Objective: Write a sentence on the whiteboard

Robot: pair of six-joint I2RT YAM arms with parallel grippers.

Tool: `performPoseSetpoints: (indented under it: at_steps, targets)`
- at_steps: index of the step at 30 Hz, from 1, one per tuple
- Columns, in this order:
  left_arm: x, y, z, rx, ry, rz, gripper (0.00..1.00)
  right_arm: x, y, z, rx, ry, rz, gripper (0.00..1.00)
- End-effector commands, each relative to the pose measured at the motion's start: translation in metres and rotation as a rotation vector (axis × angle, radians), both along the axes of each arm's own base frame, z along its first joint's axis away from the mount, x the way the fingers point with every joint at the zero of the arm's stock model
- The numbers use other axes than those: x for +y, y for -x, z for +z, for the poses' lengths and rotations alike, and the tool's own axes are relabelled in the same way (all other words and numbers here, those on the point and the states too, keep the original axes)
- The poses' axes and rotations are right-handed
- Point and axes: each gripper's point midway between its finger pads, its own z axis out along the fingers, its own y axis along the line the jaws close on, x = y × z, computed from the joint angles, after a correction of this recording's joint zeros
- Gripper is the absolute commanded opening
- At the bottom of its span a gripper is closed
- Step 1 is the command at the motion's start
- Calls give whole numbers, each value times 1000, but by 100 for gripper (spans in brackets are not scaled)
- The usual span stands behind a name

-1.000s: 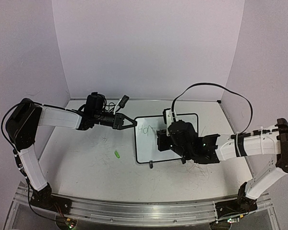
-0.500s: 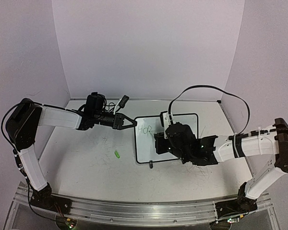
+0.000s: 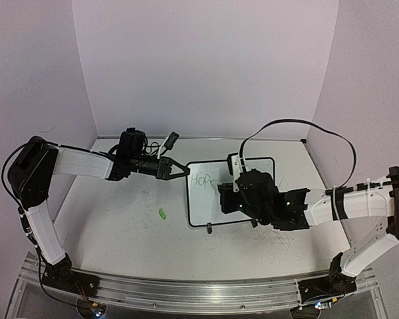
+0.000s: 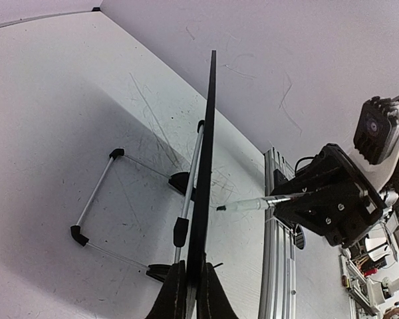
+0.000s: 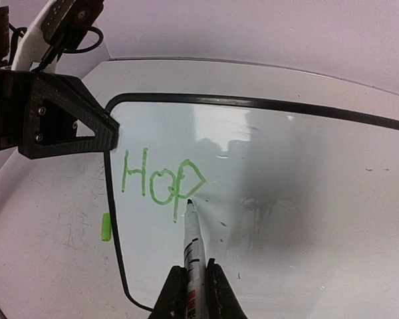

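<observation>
The whiteboard [image 3: 203,205] stands tilted at mid-table, and my left gripper [image 3: 185,171] is shut on its left edge. In the left wrist view the whiteboard [image 4: 208,146] shows edge-on, running up from between my left gripper [image 4: 189,292] jaws. Of the sentence [image 5: 161,179], only green "Hop" [image 3: 201,179] shows, at the board's upper left. My right gripper [image 5: 191,276] is shut on a green marker [image 5: 193,242], whose tip sits just under the P's bowl. Whether the tip touches the board I cannot tell. The marker [image 4: 253,205] points at the board's face.
A green marker cap [image 3: 163,213] lies on the table left of the board, and also shows as the cap [image 5: 105,226] outside the frame. The board's wire stand [image 4: 96,199] and black foot [image 3: 209,229] rest on the table. A metal rail [image 3: 186,292] lines the near edge.
The lettering has gone from "Ho" with a bare stroke to "Hop": the P's bowl was drawn. The right gripper shifted slightly over the board. The left arm has stayed still.
</observation>
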Motion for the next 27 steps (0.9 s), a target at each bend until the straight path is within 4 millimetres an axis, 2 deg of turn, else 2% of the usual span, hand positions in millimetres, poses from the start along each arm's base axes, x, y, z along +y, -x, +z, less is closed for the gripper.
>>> performPoseSetpoints:
  at_steps: [1, 12, 19, 27]
  targets:
    - [-1, 13, 28, -40, 50, -45, 0, -17, -5, 17, -23, -52, -34, 0]
    - [-1, 13, 26, -37, 48, -45, 0, 0, -11, 23, -46, -55, 9, 0]
    - [-1, 13, 27, -38, 49, -46, 0, 1, -12, 16, -38, -48, 5, 0]
    - [-1, 14, 27, -38, 49, -46, 0, 6, -15, 19, -48, -53, 0, 0]
